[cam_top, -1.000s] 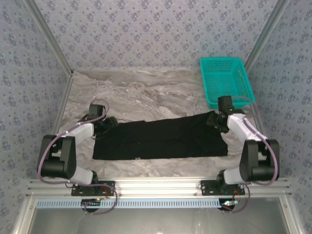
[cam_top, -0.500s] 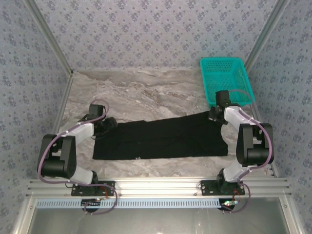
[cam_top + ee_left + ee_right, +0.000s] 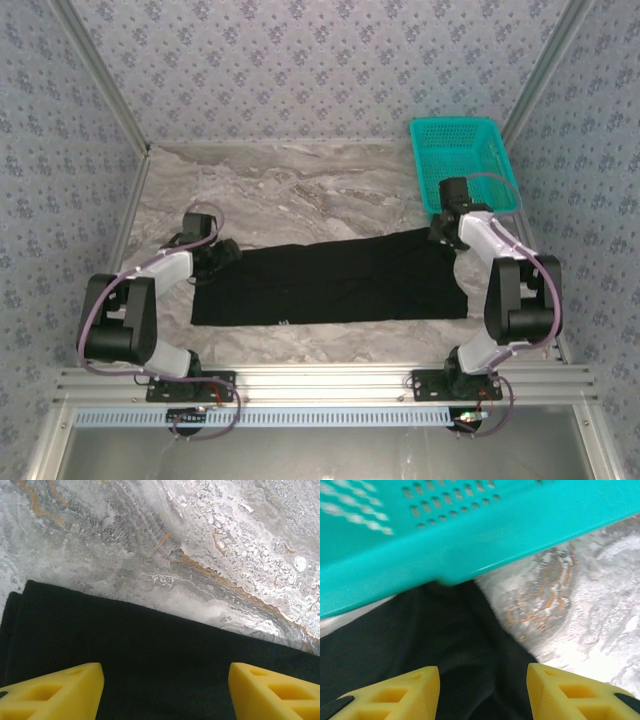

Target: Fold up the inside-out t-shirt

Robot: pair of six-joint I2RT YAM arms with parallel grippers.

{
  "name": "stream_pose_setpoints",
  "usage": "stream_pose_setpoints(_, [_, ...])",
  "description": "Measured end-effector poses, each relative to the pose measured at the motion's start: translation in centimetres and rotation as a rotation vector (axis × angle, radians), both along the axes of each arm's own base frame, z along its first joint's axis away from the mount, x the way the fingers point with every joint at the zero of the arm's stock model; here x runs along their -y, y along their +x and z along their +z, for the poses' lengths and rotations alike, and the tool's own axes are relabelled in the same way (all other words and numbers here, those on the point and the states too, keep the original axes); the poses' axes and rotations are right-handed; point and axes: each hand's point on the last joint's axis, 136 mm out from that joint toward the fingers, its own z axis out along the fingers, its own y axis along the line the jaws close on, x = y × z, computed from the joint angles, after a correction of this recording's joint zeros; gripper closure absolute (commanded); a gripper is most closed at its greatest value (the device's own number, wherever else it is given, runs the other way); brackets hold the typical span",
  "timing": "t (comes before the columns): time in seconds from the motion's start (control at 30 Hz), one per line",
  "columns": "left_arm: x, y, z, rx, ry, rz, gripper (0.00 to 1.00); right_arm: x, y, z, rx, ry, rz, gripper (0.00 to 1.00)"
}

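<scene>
Jaws on both sides stand open and hold nothing. At the left, the yellow fingers (image 3: 50,692) are wide apart above the far edge of the shirt (image 3: 330,280), close to its left end. At the right, the fingers (image 3: 395,695) are apart over the far right corner of the cloth. The shirt lies flat on the table (image 3: 280,190) as a long black band between the two arms.

The main danger is, I think, at the right. There the corner of the shirt reaches the basket (image 3: 465,165). In the right wrist view it seems to touch the teal wall or go a little under it; I cannot tell which. If the right jaws close here, they may strike the basket, or a pull on the cloth may drag it along.

At the left end two layers show, one on top of the other. If the left jaws take only the upper layer, the band would open instead of folding. Also, if one arm lifts more than the other, the fold may come out skew.
</scene>
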Motion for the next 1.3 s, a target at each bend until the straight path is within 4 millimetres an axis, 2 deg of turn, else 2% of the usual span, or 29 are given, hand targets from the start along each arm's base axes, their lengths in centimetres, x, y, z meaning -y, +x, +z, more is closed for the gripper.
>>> stream_pose_setpoints(0.1, [-0.3, -0.3, 0.9, 0.010, 0.009, 0.009, 0.31, -3.3, -0.4, 1.4, 0.039, 0.039, 0.092, 0.51])
stream_pose_setpoints(0.17, [-0.3, -0.2, 2.0, 0.044, 0.006, 0.016, 0.31, -5.4, -0.8, 1.1, 0.030, 0.079, 0.149, 0.53])
stream_pose_setpoints(0.23, [-0.1, 0.1, 2.8, 0.071, -0.010, 0.012, 0.31, -6.4, -1.5, -0.1, -0.007, 0.117, 0.174, 0.55])
stream_pose_setpoints(0.33, [0.7, 0.1, 2.5, 0.062, -0.049, -0.006, 0.30, -5.9, -2.3, -2.5, -0.079, 0.143, 0.151, 0.55])
stream_pose_setpoints(0.43, [1.2, 0.0, 1.1, 0.019, -0.068, -0.020, 0.30, -5.2, -3.0, -4.5, -0.144, 0.172, 0.118, 0.54])
stream_pose_setpoints(0.53, [1.2, 0.1, -0.1, -0.007, -0.073, -0.012, 0.29, -5.0, -3.7, -6.2, -0.196, 0.193, 0.089, 0.52])
stream_pose_setpoints(0.6, [1.0, 0.9, 0.0, 0.005, -0.079, -0.002, 0.29, -5.0, -4.0, -6.9, -0.217, 0.203, 0.079, 0.50])
stream_pose_setpoints(0.83, [-0.1, 4.6, 0.3, 0.041, -0.085, 0.032, 0.24, -5.6, -3.3, -6.7, -0.188, 0.254, 0.070, 0.44])
stream_pose_setpoints(0.97, [-0.8, 6.9, 0.9, 0.059, -0.080, 0.045, 0.23, -6.8, -2.3, -6.4, -0.157, 0.286, 0.089, 0.40])
stream_pose_setpoints(1.1, [-1.2, 9.8, 3.6, 0.129, -0.078, 0.048, 0.21, -8.4, -1.8, -5.6, -0.132, 0.261, 0.140, 0.35])
stream_pose_setpoints(1.2, [-1.0, 10.4, 5.7, 0.184, -0.081, 0.042, 0.19, -9.2, -1.6, -3.3, -0.060, 0.236, 0.185, 0.28])
stream_pose_setpoints(1.3, [0.3, 9.6, 6.9, 0.216, -0.100, 0.014, 0.19, -10.1, -1.2, -0.1, 0.052, 0.265, 0.225, 0.26])
